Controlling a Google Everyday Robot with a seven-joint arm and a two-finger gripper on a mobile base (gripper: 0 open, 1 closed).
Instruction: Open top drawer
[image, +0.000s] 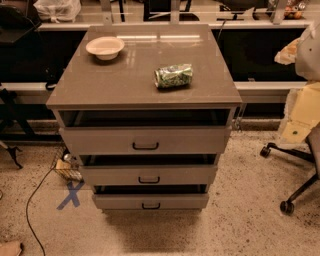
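The top drawer (100, 141) is the widest of three grey drawers in a grey cabinet, with a black bar handle (145, 146) at the centre of its front. It stands pulled out a little, with a dark gap showing above its front. My arm shows as pale cream parts at the right edge, and my gripper (287, 51) seems to be the pale cream piece a little above mid-height there. It is well to the right of the cabinet, above drawer height and touching nothing.
The two narrower drawers (148, 175) (150, 201) below also stand slightly out. On the cabinet top lie a crushed green can (173, 76) and a white bowl (105, 47). An office chair base (295, 195) stands at the right. A cable and a blue floor cross (70, 195) are at the left.
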